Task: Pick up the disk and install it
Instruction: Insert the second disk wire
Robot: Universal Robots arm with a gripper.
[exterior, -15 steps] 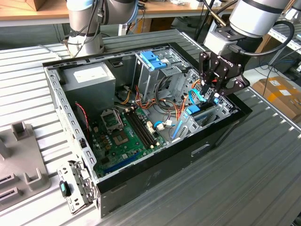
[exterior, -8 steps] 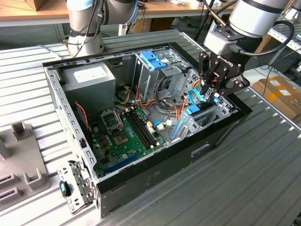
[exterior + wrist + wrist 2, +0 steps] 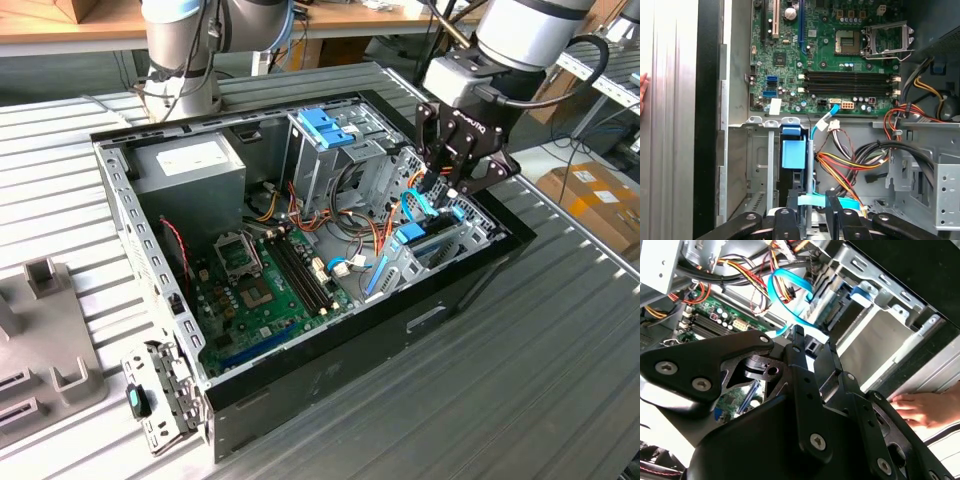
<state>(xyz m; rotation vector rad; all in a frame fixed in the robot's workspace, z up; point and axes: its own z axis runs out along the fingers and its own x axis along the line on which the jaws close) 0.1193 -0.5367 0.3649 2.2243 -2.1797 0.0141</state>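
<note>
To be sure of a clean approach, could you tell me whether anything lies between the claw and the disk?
Yes: a light blue flat cable crosses right in front of the claw, close beside the disk, which stands on edge in the drive bay.

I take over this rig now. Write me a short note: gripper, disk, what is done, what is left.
Gripper: low inside the case, at the drive bay on the exterior view's right; partly open.
Disk: on edge in that bay, right by the gripper.
Done: disk is off the table and in the bay.
Left: full seating is not confirmed.
Note: a person's hand rests just outside the case wall.
</note>
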